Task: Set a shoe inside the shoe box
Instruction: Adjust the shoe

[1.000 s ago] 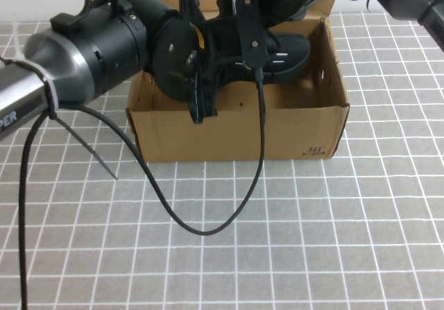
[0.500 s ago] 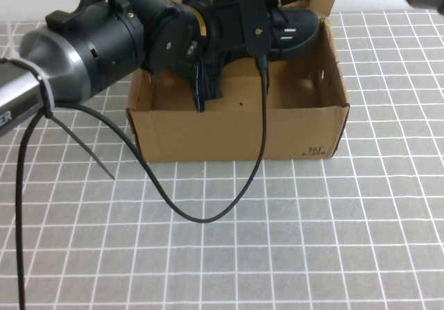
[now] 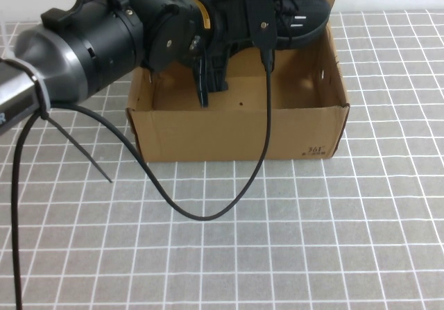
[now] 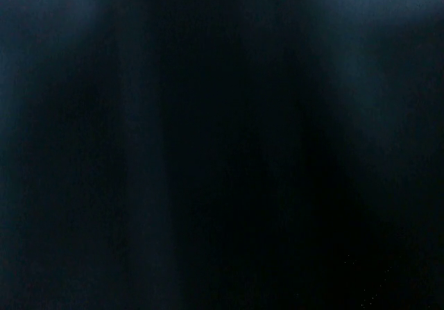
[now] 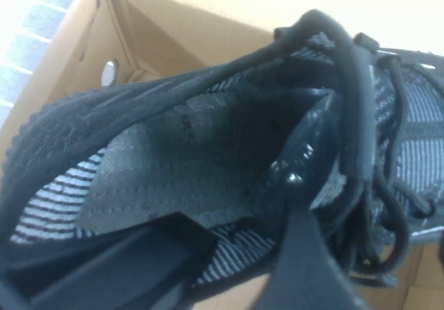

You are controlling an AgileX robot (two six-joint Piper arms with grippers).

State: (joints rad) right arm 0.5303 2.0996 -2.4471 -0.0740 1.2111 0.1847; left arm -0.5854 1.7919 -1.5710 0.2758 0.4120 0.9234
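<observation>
While one black knit lace-up sneaker point(image 3: 295, 20) hangs over the far rim of the single brown corrugated cardboard box point(image 3: 236, 133) in the high view, its long axis runs left-right, toe toward the right wall. Two arms meet there: the left gripper point(image 3: 208, 60) reaches over the box interior, its grip impossible to tell.

Left wrist view: only darkness.

Right wrist view: the right gripper point(image 5: 229, 254) is part open at the sneaker's collar, one finger inside the opening.

High view's bright and evenly lit; my left wrist view's nearly black, right wrist's blurry with glare.
</observation>
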